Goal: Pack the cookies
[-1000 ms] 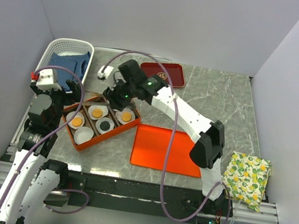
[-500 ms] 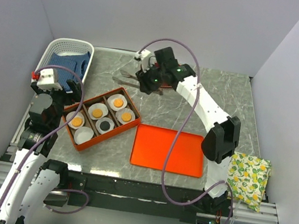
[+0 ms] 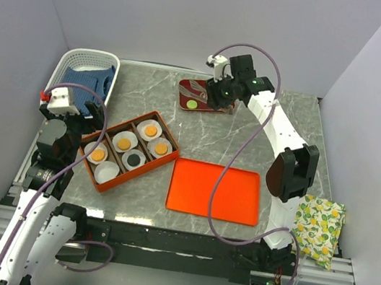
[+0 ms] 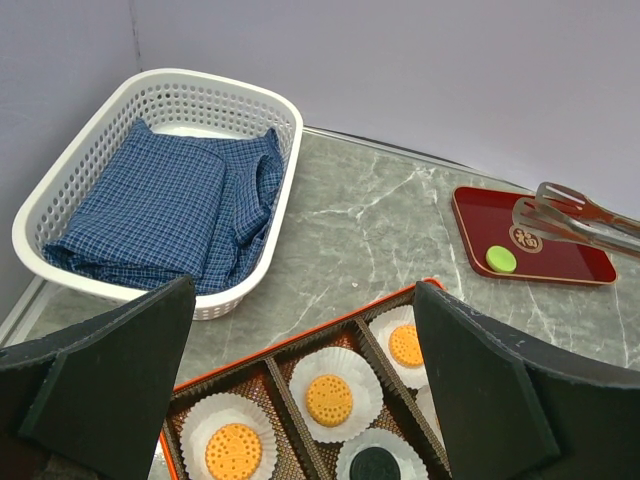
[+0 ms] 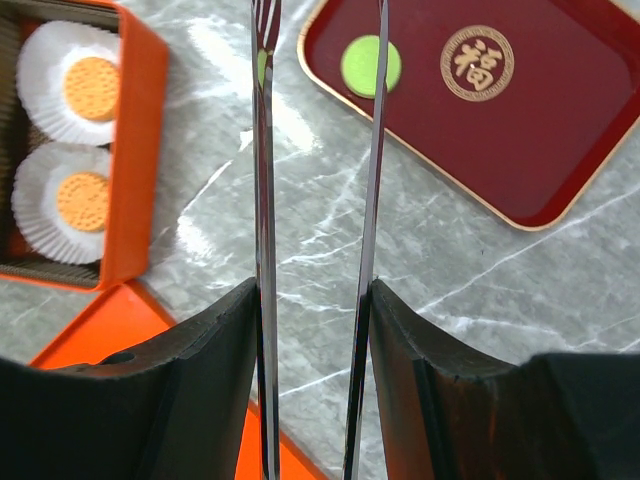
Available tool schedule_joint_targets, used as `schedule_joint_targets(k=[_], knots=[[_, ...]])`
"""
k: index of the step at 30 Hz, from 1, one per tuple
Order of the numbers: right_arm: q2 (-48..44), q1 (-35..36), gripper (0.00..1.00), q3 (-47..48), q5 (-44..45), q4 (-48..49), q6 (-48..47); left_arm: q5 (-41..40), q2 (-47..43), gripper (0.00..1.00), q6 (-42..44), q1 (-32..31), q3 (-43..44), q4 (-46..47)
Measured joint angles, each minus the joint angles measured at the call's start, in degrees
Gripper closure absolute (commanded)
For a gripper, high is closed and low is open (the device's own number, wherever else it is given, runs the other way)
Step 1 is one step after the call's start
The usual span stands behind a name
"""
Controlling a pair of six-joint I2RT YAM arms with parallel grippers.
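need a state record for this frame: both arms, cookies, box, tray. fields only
right gripper: jaws shut on tongs, tong tips over the red tray
left gripper: jaws open, holding nothing, beside the box
orange cookies: four, each in a paper cup in the box
black cookie: in a cup in the box
green cookie: on the red tray, not yet packed
empty cup: box compartment nearest the arm bases
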Motion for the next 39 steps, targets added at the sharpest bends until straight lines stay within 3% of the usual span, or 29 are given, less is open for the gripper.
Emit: schedule_joint_targets(k=[15, 39], knots=[[9.8, -2.0, 0.48, 0.5, 0.2, 0.2, 2.4, 0.0, 0.7, 0.04, 0.0, 0.0, 0.0, 0.0], [10.9, -2.1, 0.47, 2.0, 2.3, 0.2, 3.0, 0.2, 0.8, 0.03, 0.0, 0.0, 0.0, 0.0]])
